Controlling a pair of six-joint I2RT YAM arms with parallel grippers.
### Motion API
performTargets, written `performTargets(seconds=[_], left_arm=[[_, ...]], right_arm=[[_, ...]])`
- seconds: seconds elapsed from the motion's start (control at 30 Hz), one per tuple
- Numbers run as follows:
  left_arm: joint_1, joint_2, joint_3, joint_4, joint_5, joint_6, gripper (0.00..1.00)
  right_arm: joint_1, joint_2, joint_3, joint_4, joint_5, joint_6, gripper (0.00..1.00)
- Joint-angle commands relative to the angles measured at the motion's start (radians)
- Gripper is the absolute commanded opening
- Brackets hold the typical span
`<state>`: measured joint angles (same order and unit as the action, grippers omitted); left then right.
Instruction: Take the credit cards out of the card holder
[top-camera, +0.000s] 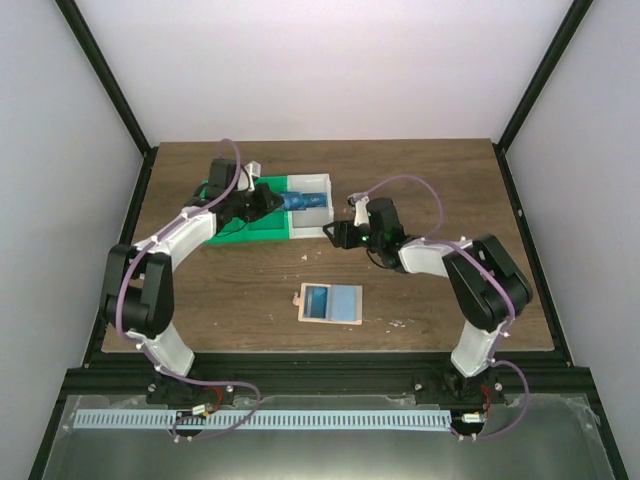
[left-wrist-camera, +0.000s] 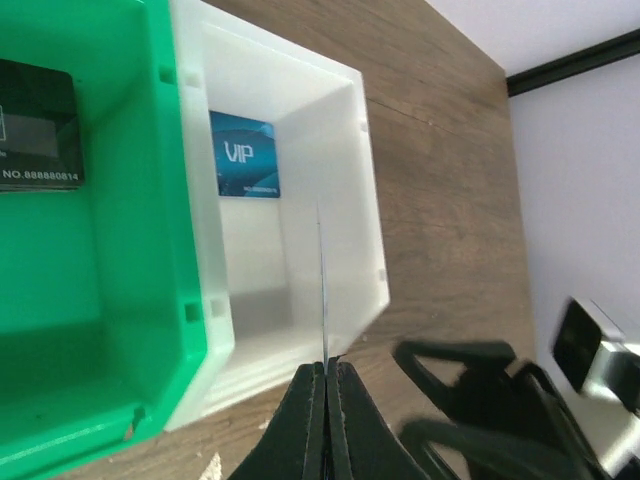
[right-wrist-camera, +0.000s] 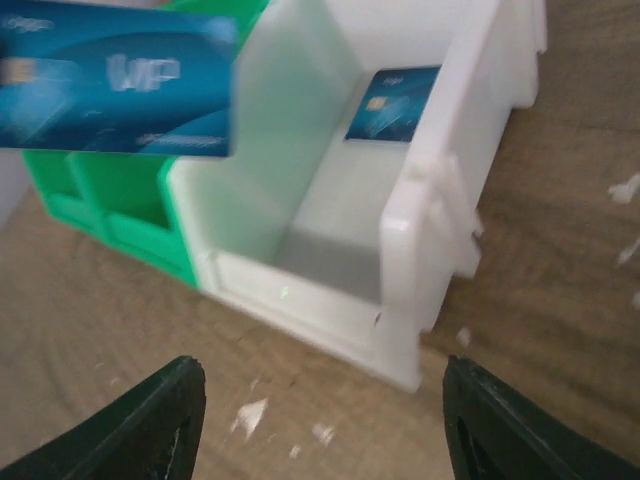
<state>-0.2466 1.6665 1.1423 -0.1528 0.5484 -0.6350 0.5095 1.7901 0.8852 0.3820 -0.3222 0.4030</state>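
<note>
Left arm reaches to the far left-centre of the table (top-camera: 430, 300). The left gripper (top-camera: 272, 200) is clenched on a blue card (top-camera: 298, 200). In the left wrist view the two fingers (left-wrist-camera: 305, 420) meet with only the card's thin edge (left-wrist-camera: 322, 290) rising between them. The right wrist view shows the same card broadside, with "VIP" on its face (right-wrist-camera: 115, 90).

Green bin (top-camera: 245, 230) sits under the left wrist. A dark card (left-wrist-camera: 35, 125) with white digits lies on its floor.

The white bin (top-camera: 315, 181) touches the green bin's right side. The held card hangs over the white bin, apart from its floor. A second blue VIP card (left-wrist-camera: 243, 155) lies flat at the bin's far end and also shows in the right wrist view (right-wrist-camera: 395, 103).

The card holder (top-camera: 328, 321) lies flat on the bare table, nearer the arm bases and well apart from both bins and both grippers. A light blue card (top-camera: 345, 300) lies within its tan outline. We cannot tell whether it is tucked in or only resting on top.

The right gripper (top-camera: 333, 234) is just beside the white bin's near right corner, with its jaws spread wide. Its fingers (right-wrist-camera: 150, 420) frame only table and bin front and grasp nothing. It shows as a dark shape at the lower right of the left wrist view (left-wrist-camera: 480, 390).
</note>
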Motion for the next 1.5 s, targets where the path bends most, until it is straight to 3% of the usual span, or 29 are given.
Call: performTargets(seconds=[0.0,0.07,0.1,0.6,1.17,1.47], left_arm=[[-0.012,0.075,0.095,-0.041,-0.037,0.004,0.00],[-0.016,0.119,0.138,-0.067,-0.042,0.009,0.00],[-0.019,0.140,0.156,-0.073,-0.043,0.010,0.00],[-0.072,0.433,0.461,-0.163,-0.083,-0.007,0.00],[-0.094,0.571,0.664,-0.284,-0.160,0.022,0.00],[-0.094,0.588,0.715,-0.315,-0.214,0.041,0.15]], right_arm=[[0.011,-0.149,-0.075,-0.011,-0.028,0.032,0.74],[0.011,-0.222,-0.128,-0.004,-0.030,0.034,0.96],[0.011,-0.258,-0.155,-0.004,-0.022,0.034,0.99],[0.011,-0.648,-0.342,-0.037,0.072,0.036,1.00],[0.010,-0.793,-0.371,-0.084,0.217,-0.007,1.00],[0.011,-0.837,-0.367,-0.116,0.251,-0.016,1.00]])
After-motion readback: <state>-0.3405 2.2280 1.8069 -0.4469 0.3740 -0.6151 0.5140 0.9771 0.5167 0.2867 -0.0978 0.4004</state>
